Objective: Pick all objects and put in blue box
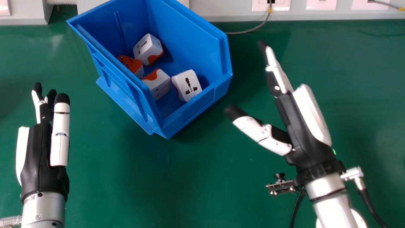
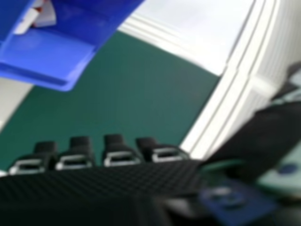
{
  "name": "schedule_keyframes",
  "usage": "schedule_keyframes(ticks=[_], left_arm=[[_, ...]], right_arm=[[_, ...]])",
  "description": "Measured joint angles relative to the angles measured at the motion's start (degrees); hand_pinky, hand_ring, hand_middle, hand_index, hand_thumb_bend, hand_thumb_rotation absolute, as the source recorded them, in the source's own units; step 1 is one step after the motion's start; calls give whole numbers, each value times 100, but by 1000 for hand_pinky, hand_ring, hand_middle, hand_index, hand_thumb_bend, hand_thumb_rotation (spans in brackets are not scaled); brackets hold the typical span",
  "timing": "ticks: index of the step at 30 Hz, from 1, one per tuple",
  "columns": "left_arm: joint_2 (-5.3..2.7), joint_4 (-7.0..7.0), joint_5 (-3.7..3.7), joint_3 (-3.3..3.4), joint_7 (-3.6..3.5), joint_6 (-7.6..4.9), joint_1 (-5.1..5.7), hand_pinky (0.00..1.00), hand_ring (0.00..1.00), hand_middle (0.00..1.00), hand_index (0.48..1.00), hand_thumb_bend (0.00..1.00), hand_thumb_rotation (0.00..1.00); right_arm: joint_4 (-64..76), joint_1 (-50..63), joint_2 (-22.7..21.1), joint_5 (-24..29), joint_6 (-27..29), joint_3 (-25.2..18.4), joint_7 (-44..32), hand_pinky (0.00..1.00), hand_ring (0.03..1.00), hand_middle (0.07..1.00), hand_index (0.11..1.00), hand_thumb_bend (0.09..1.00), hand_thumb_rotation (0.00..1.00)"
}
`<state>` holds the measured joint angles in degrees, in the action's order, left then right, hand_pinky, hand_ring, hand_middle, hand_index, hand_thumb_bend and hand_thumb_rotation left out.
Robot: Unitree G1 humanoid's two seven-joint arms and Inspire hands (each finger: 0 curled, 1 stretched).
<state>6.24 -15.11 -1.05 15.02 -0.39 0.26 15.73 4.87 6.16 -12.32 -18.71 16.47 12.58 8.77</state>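
Note:
In the head view the blue box (image 1: 126, 91) holds several white and orange plug adapters, among them one adapter (image 1: 187, 85) nearest its front corner and another adapter (image 1: 148, 47) farther back. My right hand (image 1: 300, 126) is to the right of the box, open and apart from it, thumb spread towards the box. At the left edge my left hand (image 1: 39, 152) is held open above the table with straight fingers, holding nothing. In the right hand view my right hand (image 2: 120, 153) has its fingertips extended, with the blue box (image 2: 56, 56) and parts of white adapters (image 2: 44, 14) beyond them.
A green table (image 1: 196, 177) lies under everything. Along its back edge runs a pale wall panel (image 1: 221, 11) with sockets, and a grey cable (image 1: 253, 29) curves down from it behind the box.

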Motion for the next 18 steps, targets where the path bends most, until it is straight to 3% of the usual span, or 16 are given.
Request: schedule_keyframes(ticks=[3, 9, 18], left_arm=[[11, 98, 12, 1, -14, -82, 13, 1000, 1000, 1000, 1000, 371, 1000], [25, 210, 70, 0, -22, -229, 47, 1000, 1000, 1000, 1000, 376, 1000], [39, 297, 116, -9, -20, -408, 221, 1000, 1000, 1000, 1000, 396, 1000]], right_arm=[[1, 209, 209, 525, -200, -145, -239, 1000, 1000, 1000, 1000, 421, 990], [6, 350, 422, 977, -493, -301, -563, 1000, 1000, 1000, 1000, 431, 996], [16, 413, 667, 1862, -721, -639, -1060, 1000, 1000, 1000, 1000, 442, 1000]])
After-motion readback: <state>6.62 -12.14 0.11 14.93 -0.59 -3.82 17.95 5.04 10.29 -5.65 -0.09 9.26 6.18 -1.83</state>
